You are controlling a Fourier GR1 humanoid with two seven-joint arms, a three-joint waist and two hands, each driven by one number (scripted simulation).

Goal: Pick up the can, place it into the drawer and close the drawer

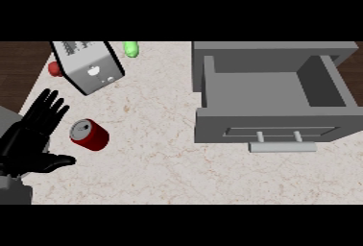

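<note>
A red can with a silver top stands upright on the speckled counter, left of centre. My left hand shows at the left edge, fingers straight and spread, thumb pointing right below the can; it sits just left of the can without holding it. The grey drawer stands pulled open at the right, its inside bare, with a pale bar handle on its front. My right hand is out of sight.
A silver toaster stands at the back left. A green object lies to its right, and a small red object lies to its left. Dark floor shows beyond the counter's left edge.
</note>
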